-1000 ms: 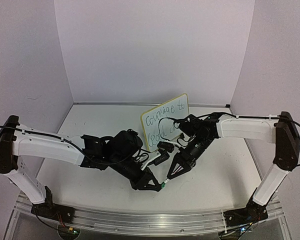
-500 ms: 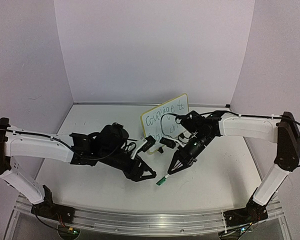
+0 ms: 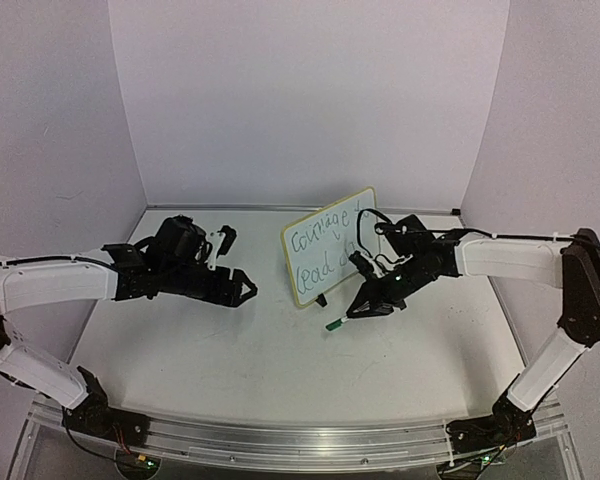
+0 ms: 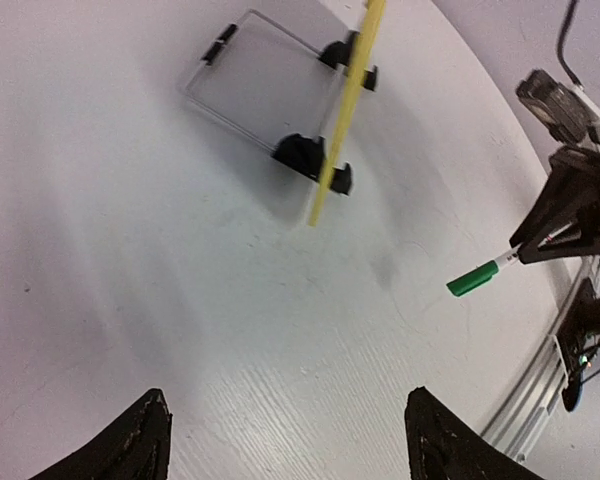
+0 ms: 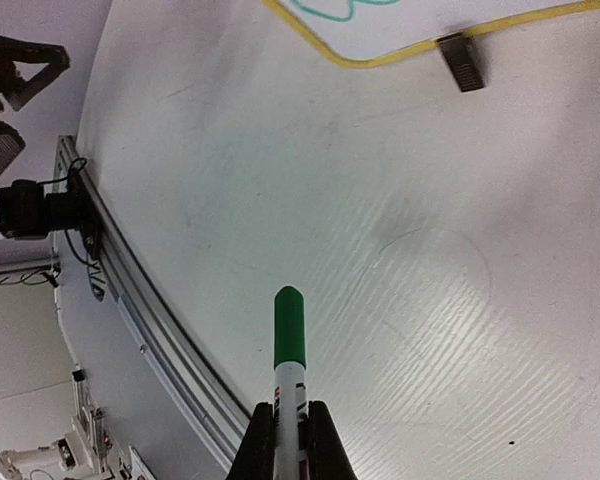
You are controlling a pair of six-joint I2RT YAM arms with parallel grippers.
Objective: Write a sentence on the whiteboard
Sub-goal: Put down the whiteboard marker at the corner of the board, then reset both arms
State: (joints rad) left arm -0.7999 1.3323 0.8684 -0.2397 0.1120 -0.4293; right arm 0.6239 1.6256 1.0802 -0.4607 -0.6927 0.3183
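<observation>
Withdrawn leftward, my left gripper point(image 4: 285, 420) hangs wide and empty over the white table point(image 3: 280, 380), lilac walls point(image 3: 310, 100) around. My right gripper point(image 5: 289, 425) pinches a green marker point(image 5: 289, 340), the whiteboard point(image 3: 322, 257) with the sentence point(image 3: 318, 238) between them.

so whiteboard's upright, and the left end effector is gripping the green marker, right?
No. The right end effector grips the green marker, seen in the right wrist view; the left end effector is open and empty. The whiteboard is upright.

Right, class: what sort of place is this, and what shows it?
Probably a robotics test booth: plain walls around the table, left arm and right arm bolted to a metal rail, a whiteboard and green marker as props.
</observation>
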